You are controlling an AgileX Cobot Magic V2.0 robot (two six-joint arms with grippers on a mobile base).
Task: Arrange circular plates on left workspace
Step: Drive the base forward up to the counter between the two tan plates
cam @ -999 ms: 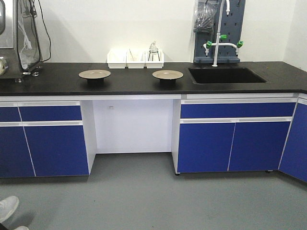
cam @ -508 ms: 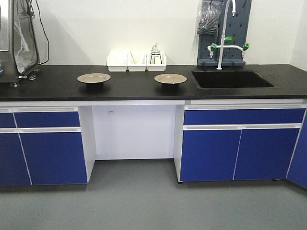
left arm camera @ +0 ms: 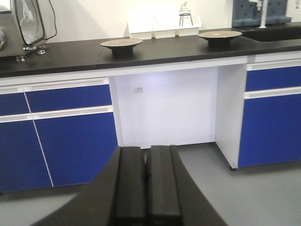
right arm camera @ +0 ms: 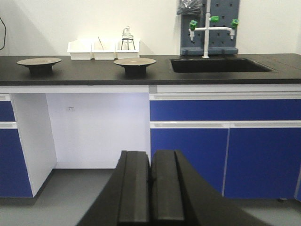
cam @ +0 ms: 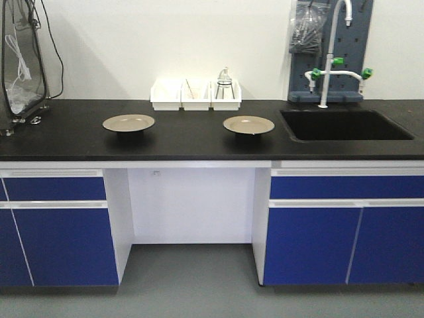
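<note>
Facing the countertop (cam: 73,142), I see white bins (cam: 196,97) at its back and a sink (cam: 348,125) on the right — the left plate (cam: 128,122) and right plate (cam: 248,124) sit well apart, far beyond my left pincer (left arm camera: 145,153) and right pincer (right arm camera: 150,155), both closed, empty

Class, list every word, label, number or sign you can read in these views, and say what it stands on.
No text can be read anywhere.
Left plate, right plate, white bins, blue cabinets, pegboard: no lettering shows.
Small mark on the white panel under the countertop: too small to read.
</note>
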